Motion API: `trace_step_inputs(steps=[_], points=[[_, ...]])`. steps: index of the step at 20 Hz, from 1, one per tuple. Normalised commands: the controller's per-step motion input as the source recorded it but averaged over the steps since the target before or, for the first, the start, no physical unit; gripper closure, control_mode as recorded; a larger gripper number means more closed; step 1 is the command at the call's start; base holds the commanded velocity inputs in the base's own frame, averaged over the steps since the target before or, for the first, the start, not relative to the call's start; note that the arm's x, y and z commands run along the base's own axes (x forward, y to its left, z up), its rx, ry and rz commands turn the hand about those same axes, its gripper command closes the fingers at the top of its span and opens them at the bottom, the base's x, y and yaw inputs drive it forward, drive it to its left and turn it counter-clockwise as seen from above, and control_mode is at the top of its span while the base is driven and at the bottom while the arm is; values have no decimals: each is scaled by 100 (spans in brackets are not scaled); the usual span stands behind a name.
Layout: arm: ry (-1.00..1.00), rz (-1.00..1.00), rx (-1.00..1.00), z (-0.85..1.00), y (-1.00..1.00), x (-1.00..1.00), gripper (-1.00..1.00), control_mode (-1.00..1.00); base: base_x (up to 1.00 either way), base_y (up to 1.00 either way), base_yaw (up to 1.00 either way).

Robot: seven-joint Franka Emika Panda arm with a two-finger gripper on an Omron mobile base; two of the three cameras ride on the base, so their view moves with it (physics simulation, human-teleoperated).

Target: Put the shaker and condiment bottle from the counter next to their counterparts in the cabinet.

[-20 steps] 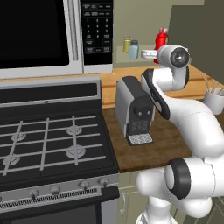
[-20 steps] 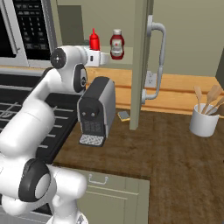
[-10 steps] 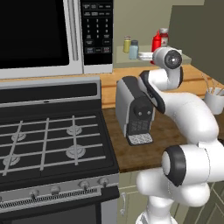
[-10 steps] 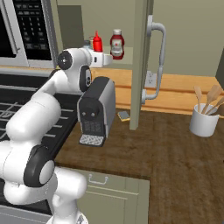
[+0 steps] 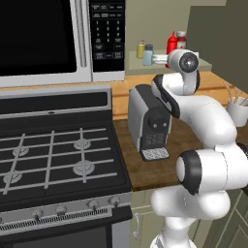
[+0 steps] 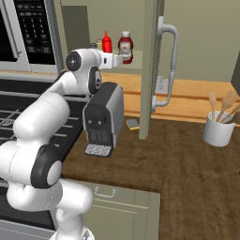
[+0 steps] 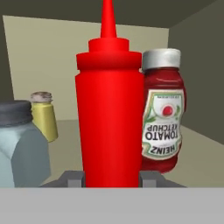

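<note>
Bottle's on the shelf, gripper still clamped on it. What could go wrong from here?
1. The condiment bottle stands close against the ketchup bottle; opening or backing out askew may knock either one over.
2. The blue shaker sits just beside the gripper; a sideways drift in retreat might bump it or the yellow shaker.
3. The cabinet door hangs open beside the arm, so a wide swing could hit it.
</note>
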Motion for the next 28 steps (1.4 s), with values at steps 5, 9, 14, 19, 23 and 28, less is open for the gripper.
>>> trace_step_inputs(steps=[5, 9, 14, 19, 23, 28], points=[[0, 0, 0, -6, -6, 22, 100, -100, 0, 0, 0], [0, 0, 0, -15, -6, 25, 100, -100, 0, 0, 0], [0, 0, 0, -14, -7, 25, 100, -100, 0, 0, 0], [0, 0, 0, -16, -9, 22, 100, -100, 0, 0, 0], [0, 0, 0, -23, -2, 22, 100, -100, 0, 0, 0], [0, 0, 0, -20, 0, 17, 100, -100, 0, 0, 0]])
